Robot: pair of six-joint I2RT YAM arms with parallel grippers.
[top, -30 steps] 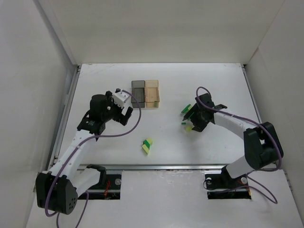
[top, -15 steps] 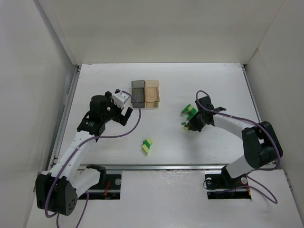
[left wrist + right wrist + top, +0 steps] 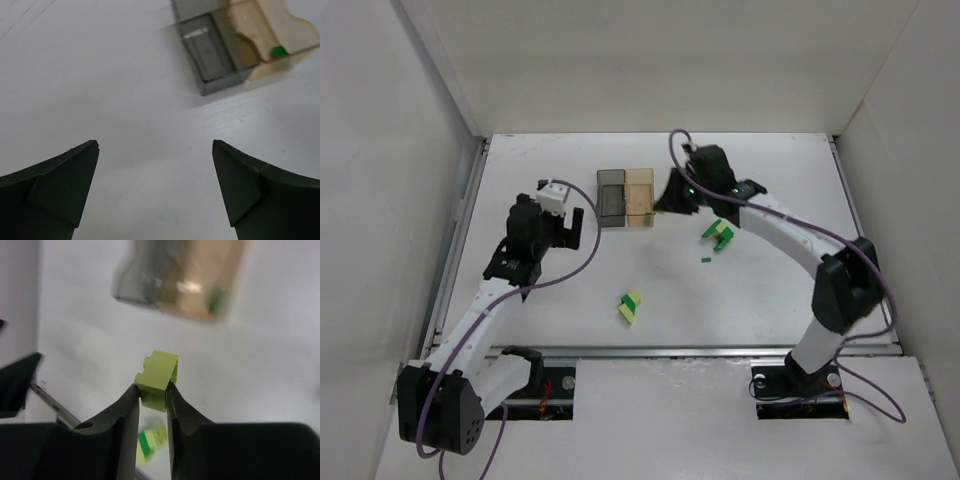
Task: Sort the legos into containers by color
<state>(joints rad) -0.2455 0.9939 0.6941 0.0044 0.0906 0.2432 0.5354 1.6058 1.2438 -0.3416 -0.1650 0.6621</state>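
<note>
Yellow lego (image 3: 156, 374) pinched in right hand (image 3: 152, 391); left hand (image 3: 155, 146) wide, empty; amber box (image 3: 250, 27) holds green lego (image 3: 278, 50), so centre over grey box (image 3: 207, 50) before releasing.

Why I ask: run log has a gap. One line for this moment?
right gripper shut on yellow lego, by containers | left gripper open

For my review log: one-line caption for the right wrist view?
Right gripper pinching a pale yellow lego, the blurred containers ahead.
</note>
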